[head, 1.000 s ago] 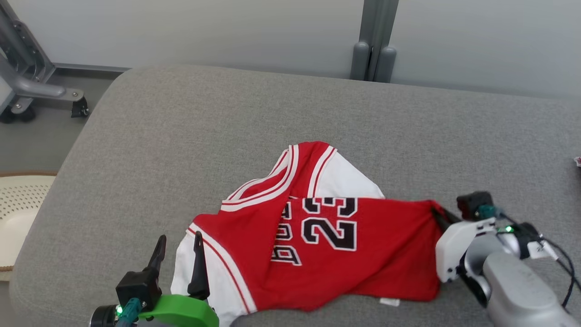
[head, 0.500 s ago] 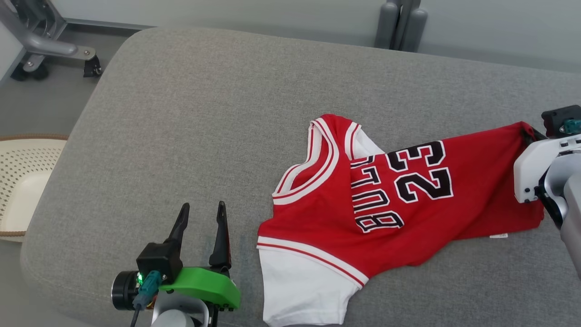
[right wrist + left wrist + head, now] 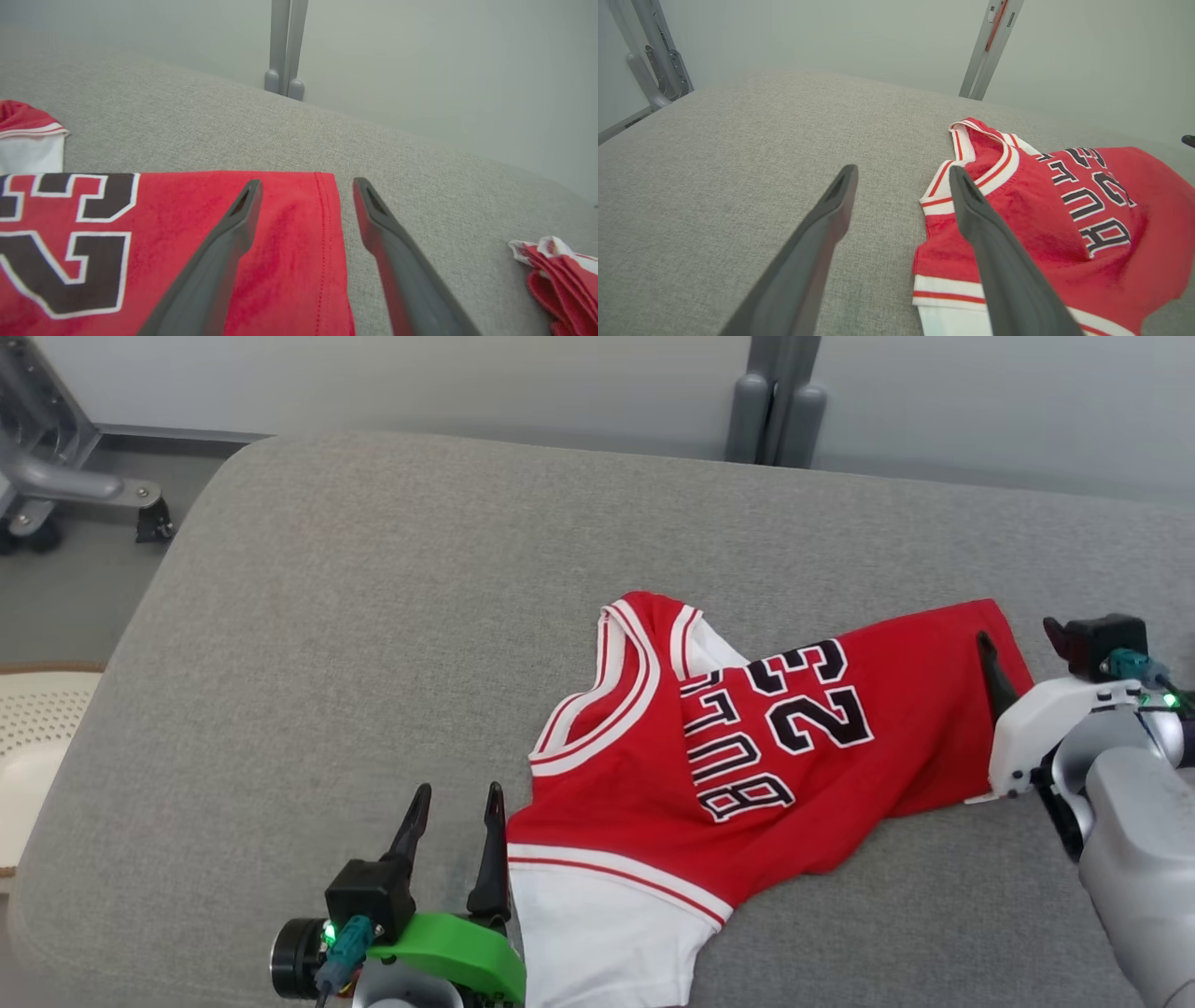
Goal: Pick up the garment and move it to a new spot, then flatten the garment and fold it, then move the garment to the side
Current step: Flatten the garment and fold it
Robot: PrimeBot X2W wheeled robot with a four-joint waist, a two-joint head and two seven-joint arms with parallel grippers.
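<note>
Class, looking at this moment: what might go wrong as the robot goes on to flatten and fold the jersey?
1. The jersey lies doubled over across its lettering; folding before spreading it would probably trap creases.
2. The open right pincer straddles only the hem edge, so a regrasp may slip.
3. A second red garment lies close by and might snag.

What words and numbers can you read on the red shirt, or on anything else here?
"23": black numerals edged in white, on the red jersey.
"BUL": black letters beside the number on the same jersey. The word runs on under a fold, so its end cannot be read.
No other text can be read.
</note>
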